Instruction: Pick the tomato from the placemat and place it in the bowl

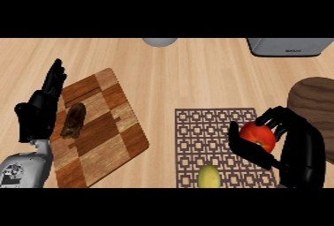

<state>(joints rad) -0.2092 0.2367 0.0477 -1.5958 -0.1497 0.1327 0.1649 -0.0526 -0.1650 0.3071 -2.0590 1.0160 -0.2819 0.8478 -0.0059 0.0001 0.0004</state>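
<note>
Right robot hand (pixel 299 150) grasps the tomato (pixel 256 135) over the placemat (pixel 202 132), lower right; left robot hand (pixel 39 112) rests released at left. Appliance (pixel 290 46) lettering, upper right, illegible.

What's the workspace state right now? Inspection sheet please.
surface: wooden counter, light grain
job's things: tomato held in the right hand at the right edge of the placemat; brown bowl at the view's right edge, partly cut off
clutter: cutting board with a brown item on it; yellow-green fruit on the placemat's near edge
hands: right hand curled round the tomato; left hand open, resting at left
cables: nothing seen
surroundings: grey round thing and grey appliance at the far edge
</note>
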